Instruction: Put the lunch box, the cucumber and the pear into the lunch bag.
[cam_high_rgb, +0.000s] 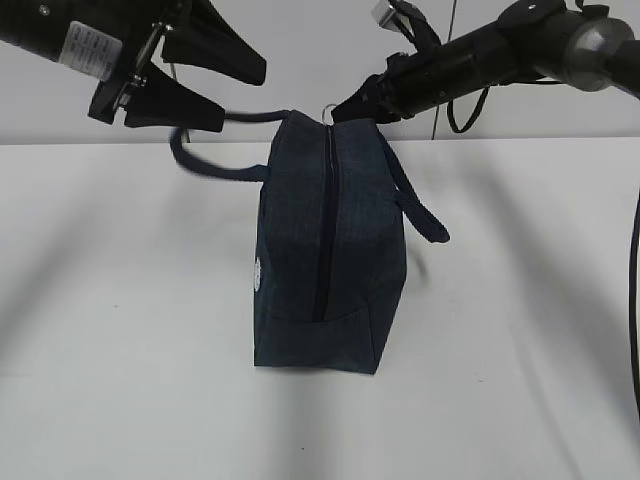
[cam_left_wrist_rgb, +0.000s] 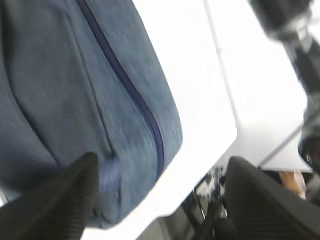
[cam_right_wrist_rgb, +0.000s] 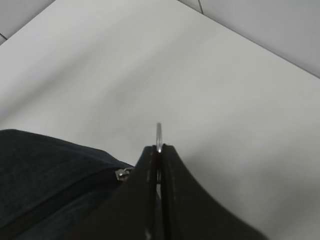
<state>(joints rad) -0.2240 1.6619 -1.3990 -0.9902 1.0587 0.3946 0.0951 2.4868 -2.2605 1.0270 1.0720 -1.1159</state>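
Lunch bag (cam_high_rgb: 330, 250) standing upright at the middle of the white table (cam_high_rgb: 120, 330), zipper (cam_high_rgb: 324, 220) running closed down its end face. Right gripper (cam_right_wrist_rgb: 159, 155) pressed together on the metal ring pull (cam_right_wrist_rgb: 158, 134) at the bag's top. Left gripper (cam_high_rgb: 215, 85) spread apart above the left handle (cam_high_rgb: 205, 160), holding nothing.

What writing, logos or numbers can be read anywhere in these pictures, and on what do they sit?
None can be read.
White label on the left arm: rows of print, too small to read.
White round logo on the lunch bag: seen edge-on, illegible.
The wrist views show no text.
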